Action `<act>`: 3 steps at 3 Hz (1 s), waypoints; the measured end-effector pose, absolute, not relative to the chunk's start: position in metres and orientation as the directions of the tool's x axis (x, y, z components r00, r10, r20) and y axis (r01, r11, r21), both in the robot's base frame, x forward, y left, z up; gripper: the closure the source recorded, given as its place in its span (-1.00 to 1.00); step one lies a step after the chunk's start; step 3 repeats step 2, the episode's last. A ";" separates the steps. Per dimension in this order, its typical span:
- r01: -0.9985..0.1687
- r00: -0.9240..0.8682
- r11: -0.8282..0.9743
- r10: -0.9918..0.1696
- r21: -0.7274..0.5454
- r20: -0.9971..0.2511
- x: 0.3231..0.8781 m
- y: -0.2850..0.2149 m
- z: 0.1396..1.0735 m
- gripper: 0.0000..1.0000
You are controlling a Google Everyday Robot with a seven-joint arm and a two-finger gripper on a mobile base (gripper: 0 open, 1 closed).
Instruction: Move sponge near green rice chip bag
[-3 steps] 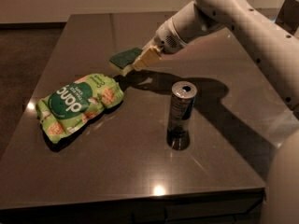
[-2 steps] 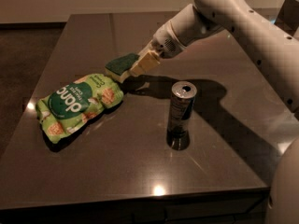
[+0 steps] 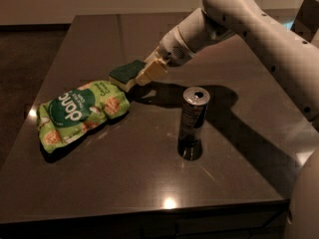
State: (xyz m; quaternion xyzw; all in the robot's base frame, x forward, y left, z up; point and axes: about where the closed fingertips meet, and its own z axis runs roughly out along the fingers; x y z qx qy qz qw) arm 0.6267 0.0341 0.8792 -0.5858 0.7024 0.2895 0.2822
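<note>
The tool (image 3: pixel 148 71) reaches in from the far right corner of the worktop (image 3: pixel 149 188) on the end of the white arm (image 3: pixel 249 24), and its pale fingers are opening at the right end of the sponge (image 3: pixel 126 72). The sponge is green side up and roughly level. That suits a set-down, since the foam underside can meet the surface flat. It sits just beside the upper right end of the green rice chip bag (image 3: pixel 79 111); whether it rests on the worktop, touches the bag or hangs slightly clear cannot be told from this view. The bag lies flat and slanted towards the left edge as the camera sees it, about midway between the far and near edges, logo upward. A dark drink can (image 3: pixel 193 123) stands upright nearer the near edge, right of centre and well apart from both sponge and bag. The arm passes behind it on the far side, which keeps the can out of the way. As a judgement, the carrying part of the task looks nearly finished: the sponge is already near the bag, and what remains is to finish letting go and draw back. The main risks are nudging the light bag, or dragging the sponge away if the fingers release unevenly.
</note>
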 end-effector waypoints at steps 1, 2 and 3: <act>-0.987 -0.153 0.139 -0.661 0.081 -0.735 0.626 0.038 0.876 -1.00; -0.987 -0.153 0.139 -0.661 0.081 -0.735 0.626 0.038 0.876 -1.00; -0.987 -0.153 0.139 -0.661 0.081 -0.735 0.626 0.038 0.876 -1.00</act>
